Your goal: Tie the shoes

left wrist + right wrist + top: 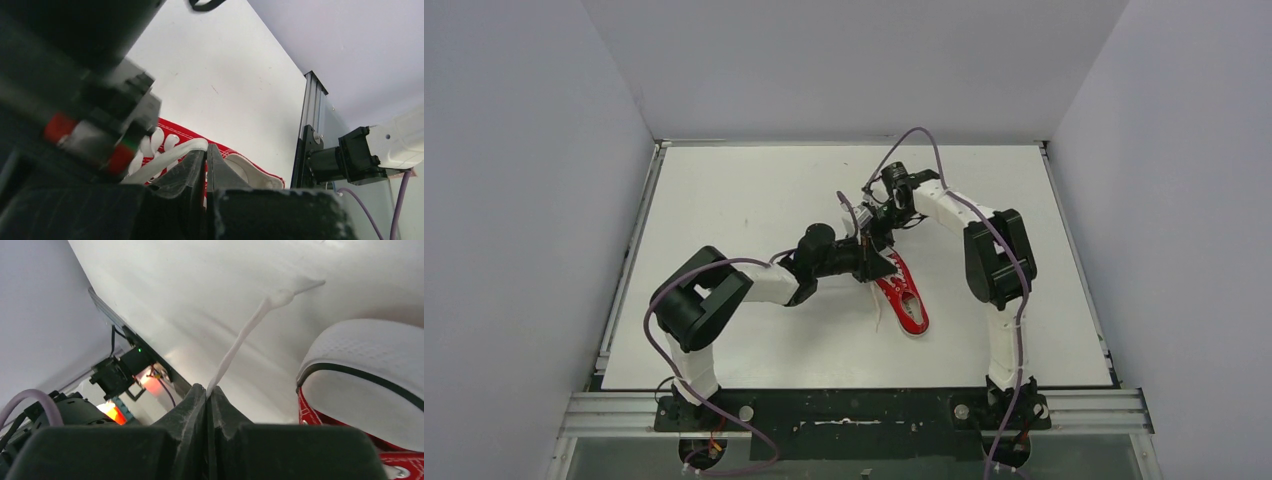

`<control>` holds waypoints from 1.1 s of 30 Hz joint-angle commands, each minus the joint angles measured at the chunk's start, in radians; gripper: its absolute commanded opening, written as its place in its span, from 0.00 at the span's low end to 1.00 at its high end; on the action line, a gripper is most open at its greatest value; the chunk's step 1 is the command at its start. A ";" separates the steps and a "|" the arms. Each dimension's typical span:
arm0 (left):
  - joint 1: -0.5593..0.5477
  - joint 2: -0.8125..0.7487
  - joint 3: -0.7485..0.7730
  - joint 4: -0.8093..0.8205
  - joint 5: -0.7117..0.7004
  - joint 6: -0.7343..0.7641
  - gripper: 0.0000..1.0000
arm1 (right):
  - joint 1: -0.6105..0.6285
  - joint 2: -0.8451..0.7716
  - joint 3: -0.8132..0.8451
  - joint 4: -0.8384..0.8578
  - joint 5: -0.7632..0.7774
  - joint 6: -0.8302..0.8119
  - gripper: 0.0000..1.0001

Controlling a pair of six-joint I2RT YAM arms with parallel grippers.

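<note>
Tabletop [754,200]: white, walled in on three sides, with a metal rail along the near edge.
Left arm [724,290]: folded low, reaching from the near-left corner toward the middle of the tabletop.
Right arm [994,260]: rises from the near-right corner, then bends back and left toward the middle.
Shoe [906,300]: red with a white sole rim, lying on the tabletop a little right of centre. Its heel points to the near edge and its toe to the far-left, and the pale insole shows.
Toe cap [365,370]: white rubber with a dark stripe, close at the right of the right wrist view.
Left pincer [205,150]: sits over the front of the shoe, fingers pressed together and pinching a white lace [172,155] that runs out of the eyelets.
Right pincer [206,390]: just beyond the toe, toward the far edge. Its fingers are closed on a lace end [240,342], which rises out of the tips.
Loose strand [879,312]: thin and white, lying on the tabletop just left of the shoe.
</note>
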 commanded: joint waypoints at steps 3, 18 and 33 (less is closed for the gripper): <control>-0.017 -0.055 -0.012 0.046 -0.041 0.018 0.00 | 0.028 0.037 0.066 -0.169 -0.063 -0.089 0.11; -0.017 -0.055 -0.014 0.028 -0.061 -0.040 0.00 | -0.166 -0.155 0.064 -0.353 0.109 -0.210 0.88; 0.009 -0.044 0.042 -0.063 -0.051 -0.186 0.00 | 0.058 -0.948 -0.705 0.223 0.516 -0.196 0.63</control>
